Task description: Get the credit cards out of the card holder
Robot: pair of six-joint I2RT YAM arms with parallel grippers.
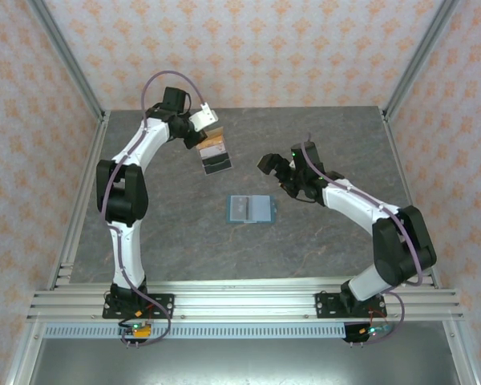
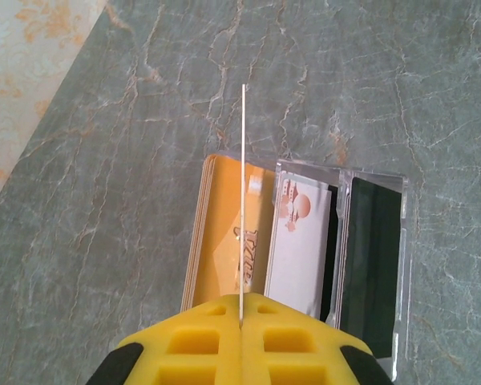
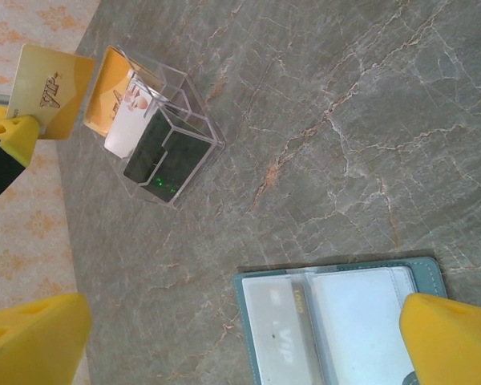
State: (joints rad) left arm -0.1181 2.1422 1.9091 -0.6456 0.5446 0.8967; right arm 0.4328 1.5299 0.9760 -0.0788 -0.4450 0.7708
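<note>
We find the card holder point(image 1: 252, 208) lying open and flat near the middle of the grey marbled table point(image 1: 345, 241), both panels facing up. In the right wrist view its left panel holds a pale card point(image 3: 276, 333) on which we read "VIP". The right panel shows a plain white face point(image 3: 357, 313) with no writing we can make out.

The right claw point(image 3: 240, 345) hangs near the holder with its yellow fingertips point(image 3: 32, 341) spread wide apart, gripping nothing. One of them overlaps the holder's right panel in that view; it does not touch it.

Well apart, toward the far left of the table, stands a clear tray point(image 2: 377, 188) with three compartments. The first holds a stack of tan-orange cards point(image 2: 216, 241) whose lettering is partly hidden. The middle one holds a white card point(image 2: 298, 241) with a round orange emblem, and the last a dark card point(image 2: 370, 257).

Above this tray the left claw point(image 2: 242, 309) is pressed together on a tan card point(image 3: 52, 84), pinching it by its lower edge. From the right wrist we read "VIP" on its face. From the left wrist we see it edge-on, as a thin upright line over the tan-orange stack.
</note>
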